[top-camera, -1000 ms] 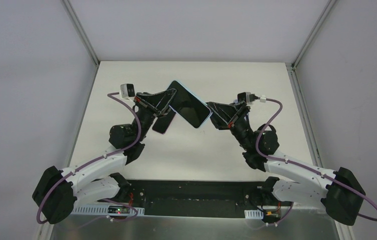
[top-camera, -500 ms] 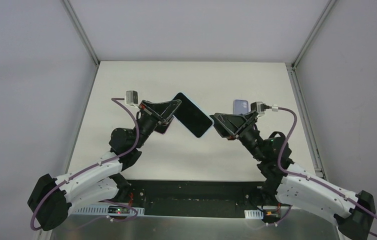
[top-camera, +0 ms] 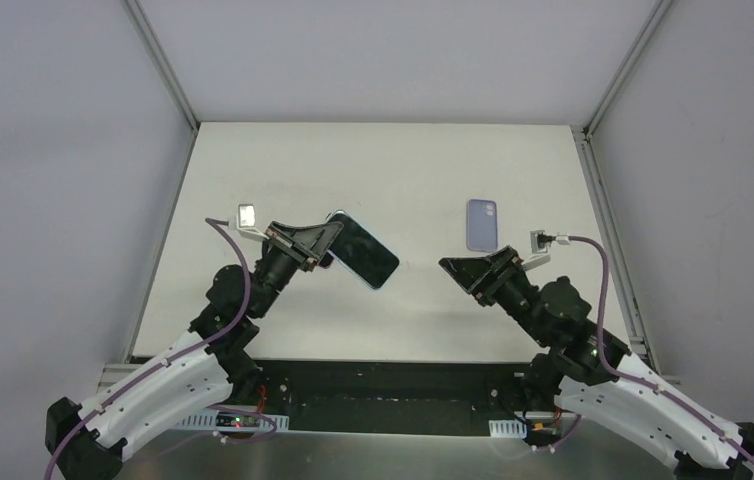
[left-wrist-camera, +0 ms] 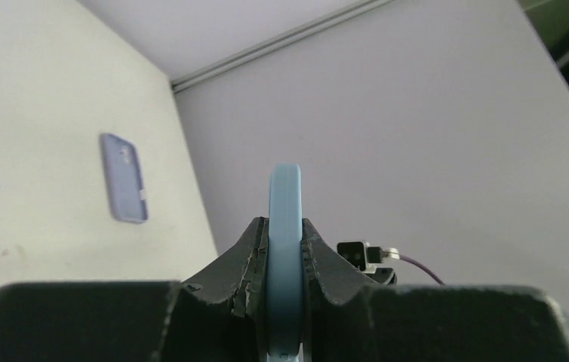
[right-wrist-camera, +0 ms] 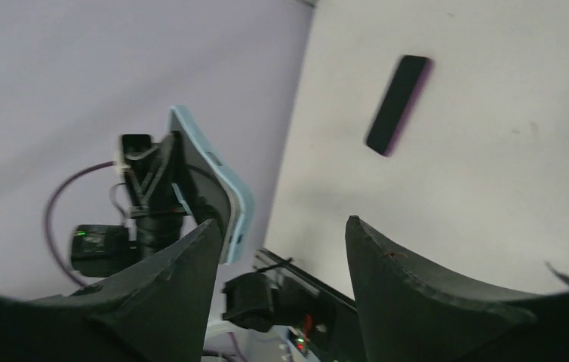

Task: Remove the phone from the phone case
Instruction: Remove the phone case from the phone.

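My left gripper is shut on one end of a phone with a dark screen and a light blue rim, held above the table. In the left wrist view the phone's blue edge stands upright, pinched between the jaws of that gripper. A lavender phone case lies flat on the table, camera cutout showing, and appears again in the left wrist view. My right gripper is open and empty, well apart from phone and case. In the right wrist view the held phone shows above its left jaw.
A dark slab with a purple edge lies on the white table beyond the left arm; the left gripper mostly hides it in the top view. Metal rails border the table on both sides, with grey walls beyond.
The right gripper opened, let go of the phone's right end and drew back toward the near right, uncovering the lavender case. The left arm pulled back and left, still holding the phone.
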